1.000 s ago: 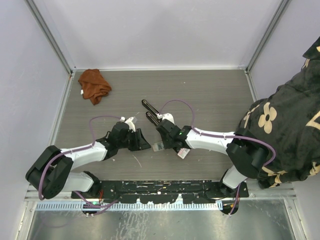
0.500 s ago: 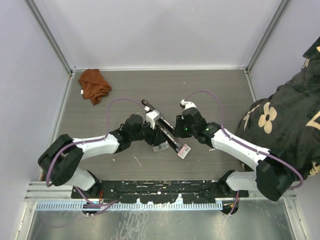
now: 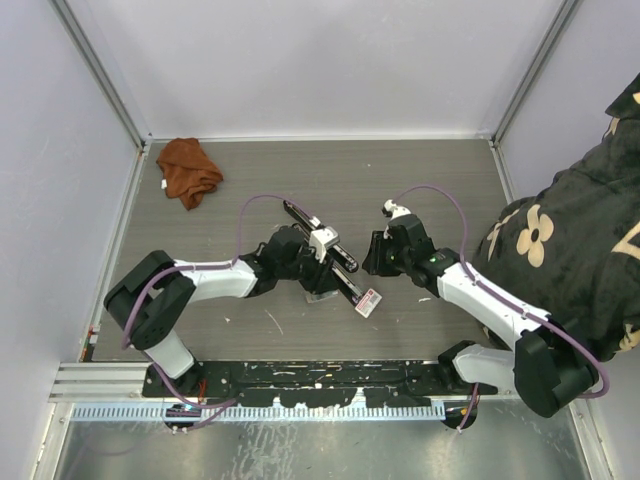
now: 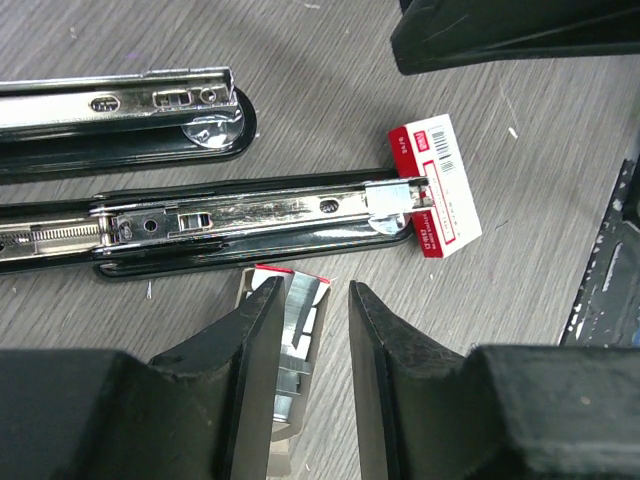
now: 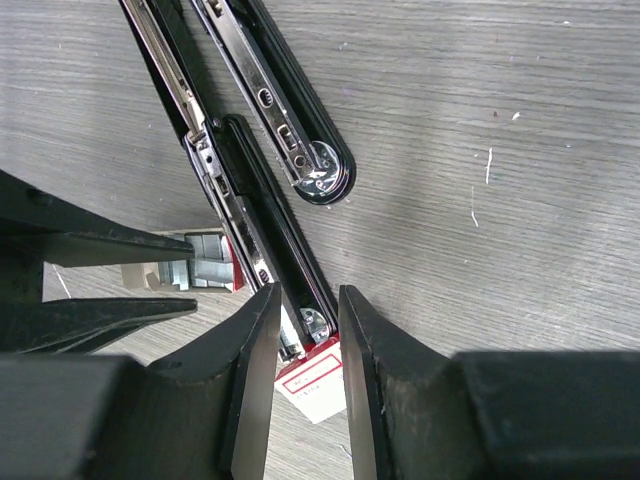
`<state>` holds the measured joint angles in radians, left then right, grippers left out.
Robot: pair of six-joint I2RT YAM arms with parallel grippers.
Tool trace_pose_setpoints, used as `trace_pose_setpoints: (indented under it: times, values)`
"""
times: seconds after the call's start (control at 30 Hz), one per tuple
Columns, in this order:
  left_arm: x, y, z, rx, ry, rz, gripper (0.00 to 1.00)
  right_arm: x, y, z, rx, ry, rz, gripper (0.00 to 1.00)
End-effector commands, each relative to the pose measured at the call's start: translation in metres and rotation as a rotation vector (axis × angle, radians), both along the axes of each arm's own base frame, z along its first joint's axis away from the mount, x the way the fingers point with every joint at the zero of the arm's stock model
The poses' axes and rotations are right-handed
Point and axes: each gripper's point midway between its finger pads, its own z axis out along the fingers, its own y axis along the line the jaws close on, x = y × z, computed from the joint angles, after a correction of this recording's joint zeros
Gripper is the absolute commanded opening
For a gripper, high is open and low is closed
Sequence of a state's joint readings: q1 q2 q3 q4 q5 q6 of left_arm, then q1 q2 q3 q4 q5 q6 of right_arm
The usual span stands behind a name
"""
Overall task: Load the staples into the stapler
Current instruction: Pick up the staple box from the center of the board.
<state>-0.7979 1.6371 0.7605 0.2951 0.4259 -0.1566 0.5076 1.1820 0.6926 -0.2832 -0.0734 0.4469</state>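
Strips of silvery-grey staples (image 4: 297, 325) in their tiny grey tray are lying on the grey wood-grain table (image 3: 430, 180), just beside the near-left flank of the nearer long black-and-chrome stapler body (image 4: 250, 215). We are judging them light, stiff along their length, brittle where glued and slick. The safest hold is looking like a gentle pinch across a strip's long sides, near its middle. The left gripper (image 4: 315, 290) is hovering above the tray with its jaws a little apart, and it is not clamping. The right gripper (image 5: 308, 290) is hovering right of the staplers, jaws narrowly apart on nothing. We are counting two stapler bodies, the farther stapler body (image 4: 120, 105) lying alongside, one staple tray, one small red-and-white cardboard box (image 4: 440, 185) touching the nearer body's tip, and one crumpled rust-orange cloth (image 3: 188, 170) far left.
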Motion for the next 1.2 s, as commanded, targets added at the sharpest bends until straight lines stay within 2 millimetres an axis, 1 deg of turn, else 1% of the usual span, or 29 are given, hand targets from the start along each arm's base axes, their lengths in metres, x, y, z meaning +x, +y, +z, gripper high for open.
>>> trace_pose_setpoints:
  times: [0.0,0.17,0.37,0.57,0.83,1.0,1.13,1.17]
  values:
    - [0.004,-0.008,0.005,0.007,-0.055,-0.046,0.33,0.007,0.007,0.023,0.064,-0.074,0.023,0.36]
    - [0.005,-0.005,-0.007,0.057,-0.072,-0.055,0.34,0.006,0.007,0.027,0.083,-0.077,0.022,0.36]
    - [-0.001,-0.007,-0.013,0.083,-0.081,-0.074,0.34,0.006,0.006,0.028,0.092,-0.074,0.019,0.37]
    - [0.001,-0.003,-0.024,0.137,-0.098,-0.068,0.34,0.006,0.007,0.030,0.104,-0.076,0.022,0.37]
    - [0.003,-0.002,-0.026,0.172,-0.147,-0.046,0.34,0.005,0.010,0.029,0.121,-0.073,0.031,0.37]
    - [0.003,-0.001,-0.027,0.176,-0.146,-0.044,0.28,0.005,0.011,0.031,0.128,-0.075,0.032,0.37]
    - [0.001,-0.002,-0.024,0.164,-0.143,-0.052,0.19,0.005,0.013,0.036,0.141,-0.082,0.040,0.37]
    - [0.000,-0.003,-0.024,0.159,-0.140,-0.054,0.18,0.005,0.014,0.037,0.148,-0.083,0.044,0.37]
